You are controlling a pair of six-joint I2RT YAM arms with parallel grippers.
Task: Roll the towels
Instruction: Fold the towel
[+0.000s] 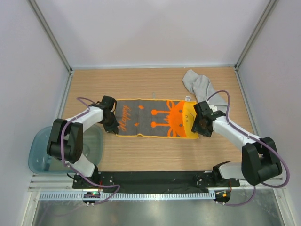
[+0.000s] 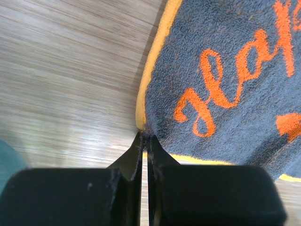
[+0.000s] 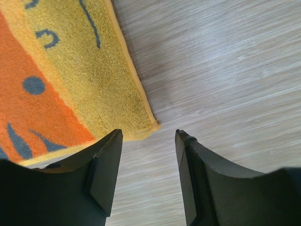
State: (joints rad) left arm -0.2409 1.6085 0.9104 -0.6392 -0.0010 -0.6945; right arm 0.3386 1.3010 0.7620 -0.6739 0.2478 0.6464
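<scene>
An orange, yellow and dark grey patterned towel (image 1: 155, 117) lies spread flat in the middle of the wooden table. My left gripper (image 1: 112, 127) is at its near left corner. In the left wrist view its jaws (image 2: 146, 136) are pressed together, with the yellow-edged corner of the towel (image 2: 225, 70) pinched at their tips. My right gripper (image 1: 200, 128) is at the near right corner. It stands open (image 3: 148, 134), and the towel's yellow corner (image 3: 61, 80) lies just beyond its tips, untouched. A light grey towel (image 1: 200, 84) lies crumpled at the back right.
A translucent teal tub (image 1: 42, 150) sits on the table's near left corner, beside the left arm's base. White walls with metal frame posts close in the table on three sides. The black mounting rail (image 1: 155, 179) runs along the near edge.
</scene>
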